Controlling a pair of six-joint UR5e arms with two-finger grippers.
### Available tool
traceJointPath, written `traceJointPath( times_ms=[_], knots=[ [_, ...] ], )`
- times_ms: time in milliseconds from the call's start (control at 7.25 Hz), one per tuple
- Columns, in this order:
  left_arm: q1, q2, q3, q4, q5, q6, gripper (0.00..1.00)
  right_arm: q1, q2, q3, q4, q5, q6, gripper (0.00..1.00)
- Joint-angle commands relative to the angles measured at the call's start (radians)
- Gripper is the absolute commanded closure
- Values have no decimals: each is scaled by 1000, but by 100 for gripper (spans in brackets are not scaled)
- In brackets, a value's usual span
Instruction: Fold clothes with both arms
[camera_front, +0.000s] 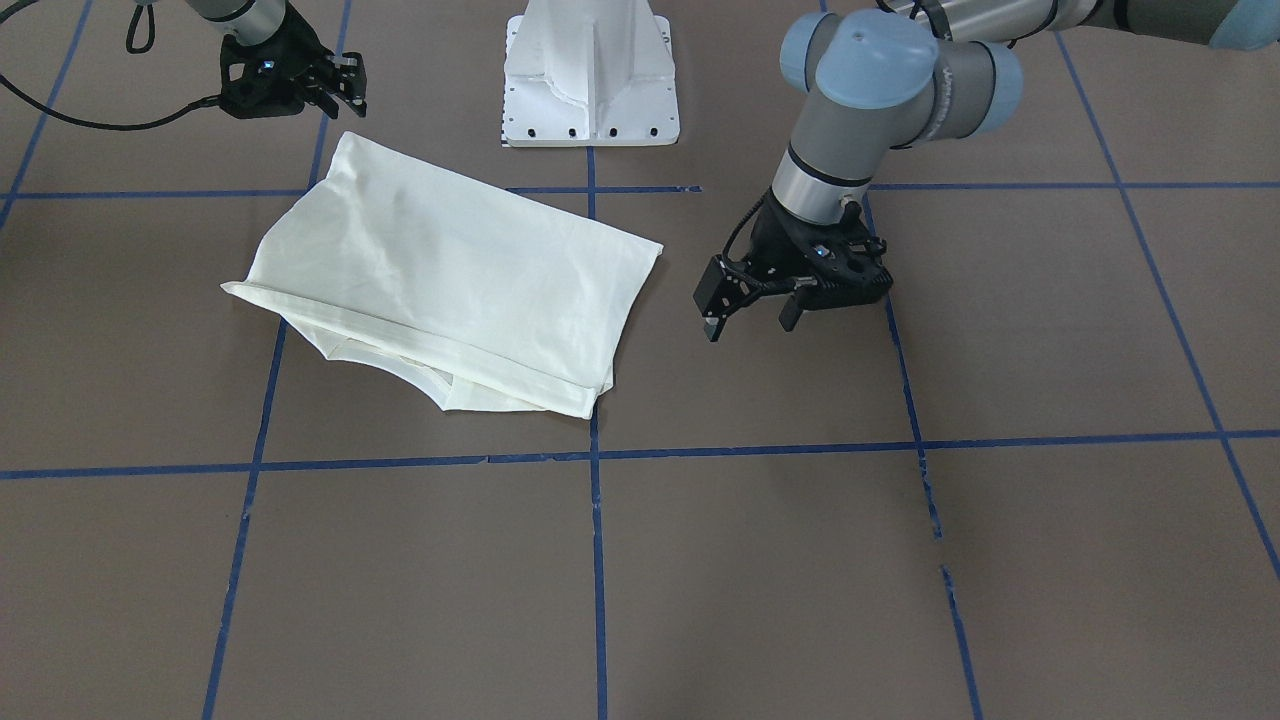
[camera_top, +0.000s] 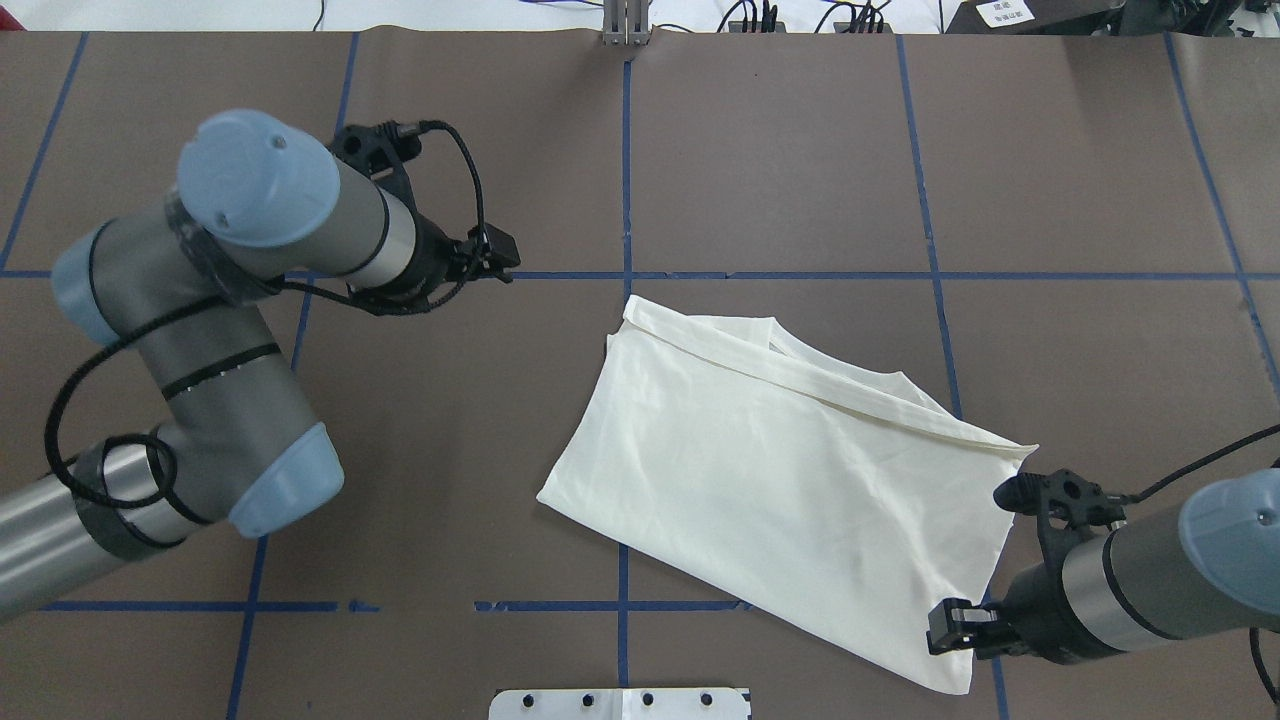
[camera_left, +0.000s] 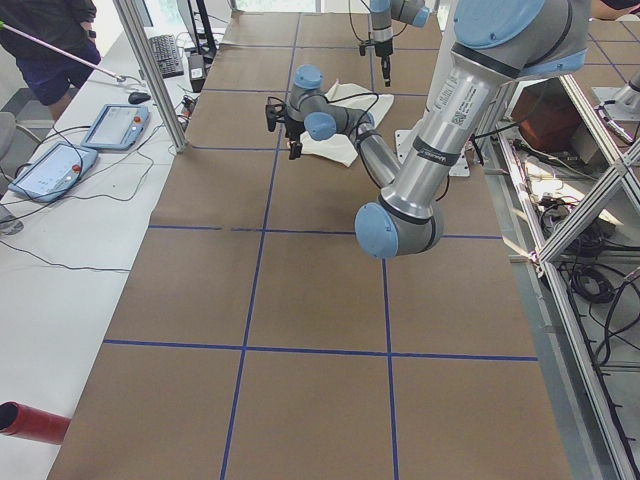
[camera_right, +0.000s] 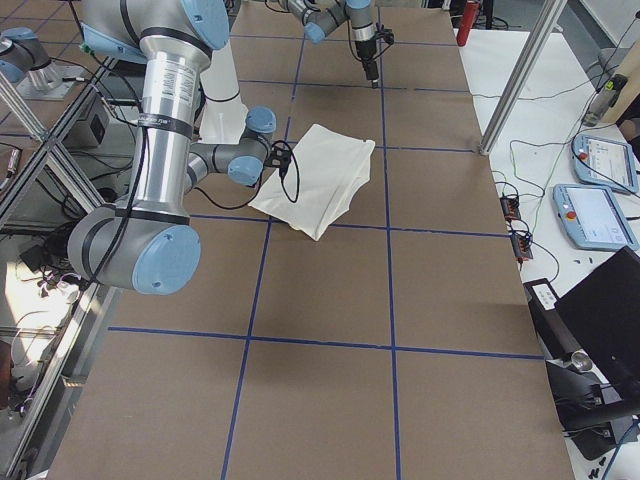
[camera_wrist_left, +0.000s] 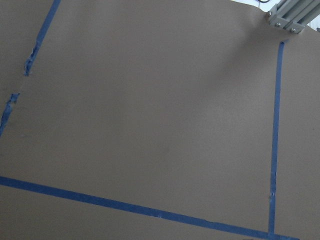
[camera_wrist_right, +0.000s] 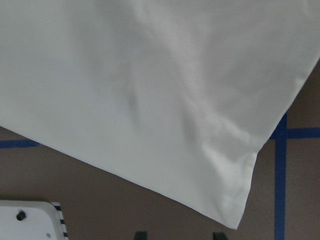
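The cream shirt (camera_front: 440, 270) lies folded on the brown table, plain side up; no print shows. It also shows in the overhead view (camera_top: 780, 480) and fills the right wrist view (camera_wrist_right: 150, 90). My left gripper (camera_front: 748, 318) is open and empty, well above the table beside the shirt's edge, not touching it; it also shows in the overhead view (camera_top: 497, 262). My right gripper (camera_front: 345, 85) is open and empty at the shirt's corner nearest the robot base, seen in the overhead view (camera_top: 950, 628). Its fingertips (camera_wrist_right: 141, 234) show just off that corner.
The white pedestal base (camera_front: 592, 80) stands at the robot's side of the table, close to the shirt. Blue tape lines (camera_front: 597, 560) grid the brown table. A side bench with tablets (camera_left: 110, 125) and a person runs along the far table edge.
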Motion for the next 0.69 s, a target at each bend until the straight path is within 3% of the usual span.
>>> traceJointPath(
  times_ms=[0, 276, 552],
  knots=[
    [195, 26, -24, -6, 13, -283, 2, 142, 79, -5, 0, -2, 1, 0],
    [318, 26, -12, -6, 88, -406, 3, 248, 121, -7, 0, 1, -1, 0],
    [341, 14, 40, -15, 108, -411, 7, 270, 132, -14, 0, 1, -4, 0]
  ],
)
